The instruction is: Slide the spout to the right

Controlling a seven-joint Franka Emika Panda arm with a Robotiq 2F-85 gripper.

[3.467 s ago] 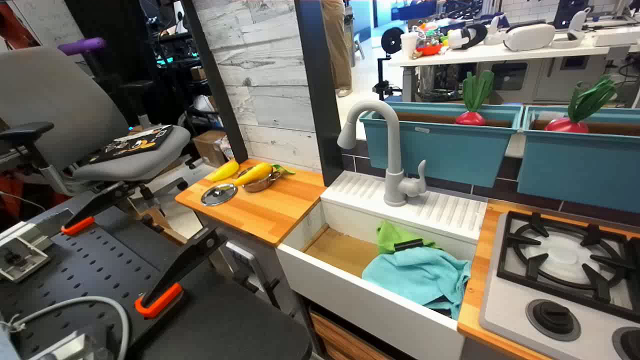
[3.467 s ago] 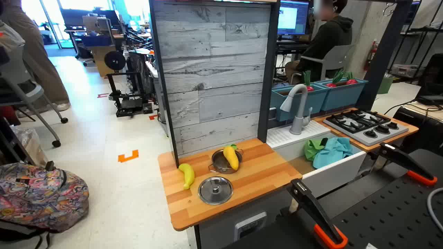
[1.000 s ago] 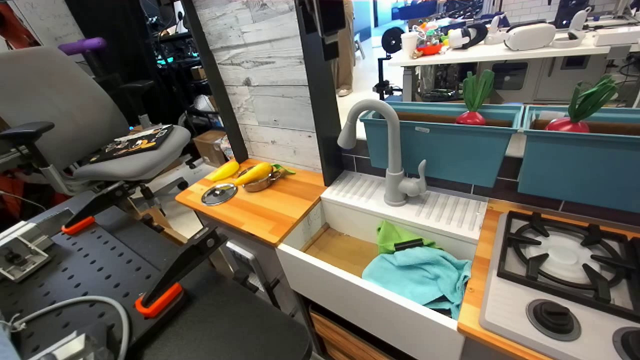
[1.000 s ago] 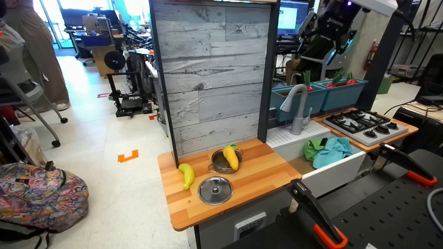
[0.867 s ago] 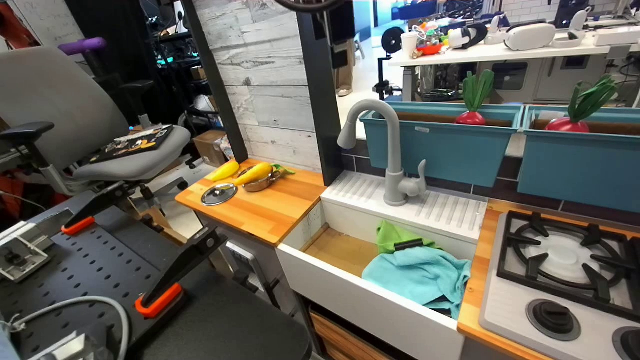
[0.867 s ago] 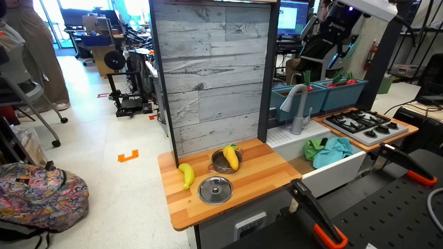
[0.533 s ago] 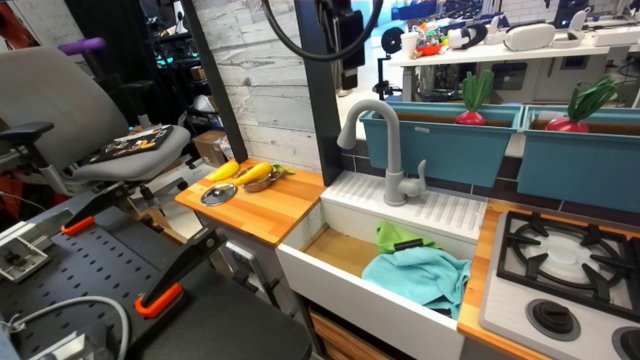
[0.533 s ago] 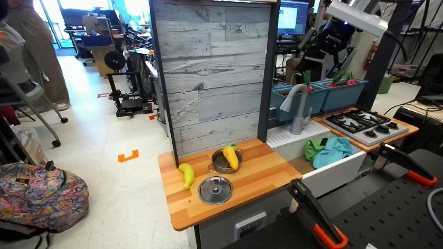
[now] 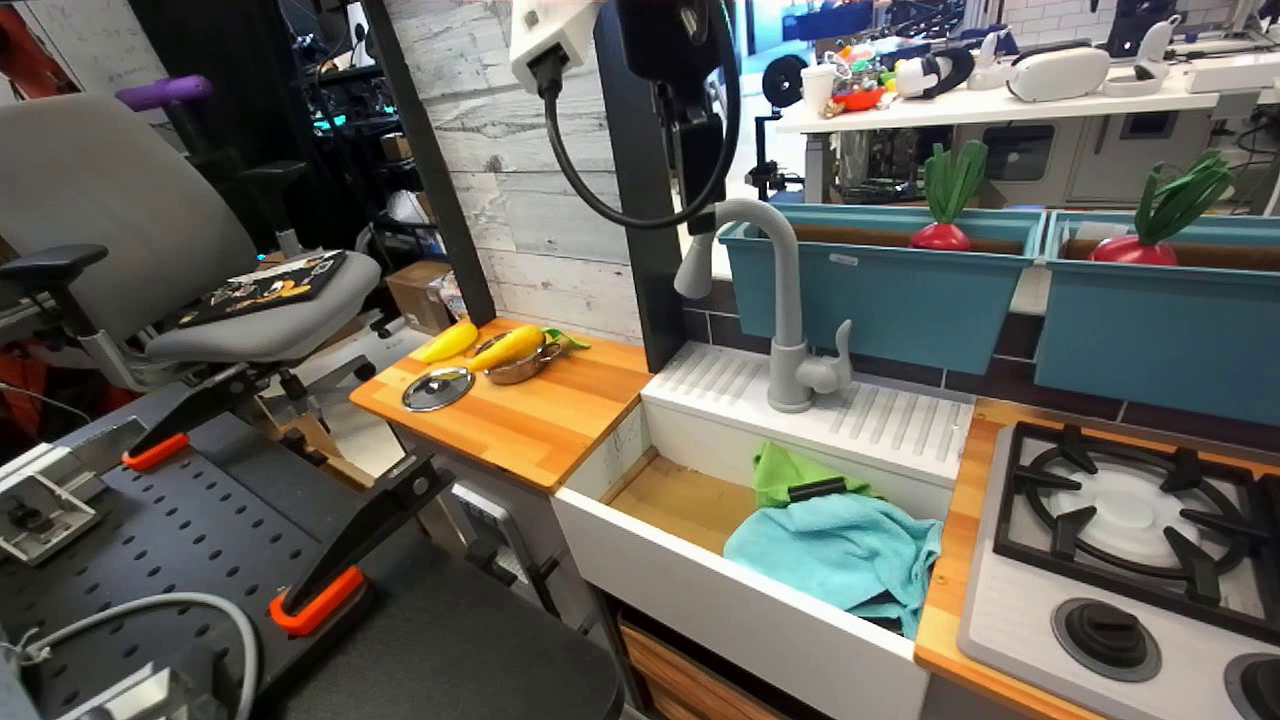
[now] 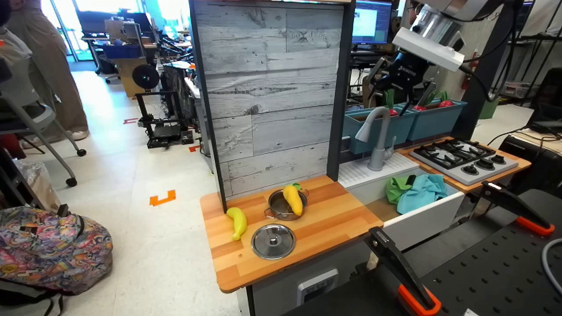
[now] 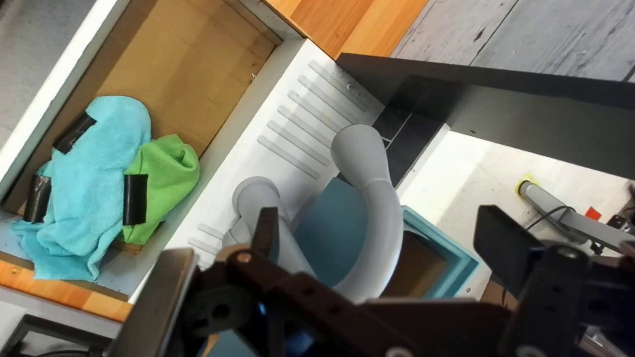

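Note:
The spout is a tall matte grey arched tube on a small grey base, seen in both exterior views [image 9: 787, 270] [image 10: 384, 127]. Its head points left in those views. In the wrist view its arch [image 11: 389, 233] shows between the fingers, partly hidden by the gripper's linkage. My gripper [image 11: 378, 213] is open and empty, its fingers wide apart. In an exterior view it hangs [image 10: 387, 106] just above the arch. In an exterior view the gripper [image 9: 702, 215] appears edge-on, its tip overlapping the arch's upper left. I cannot tell whether it touches.
Teal planters [image 9: 880, 300] with red radishes stand behind the spout. A black post [image 9: 640, 200] rises close left of it. The sink [image 9: 740, 620] below holds blue [image 9: 840, 550] and green cloths. A stove [image 9: 1110, 560] is on the right. A short lever [image 9: 840, 365] sits on the faucet base.
The arm has come into view from above and the gripper has moved down close to the top of the spout. The spout has not moved.

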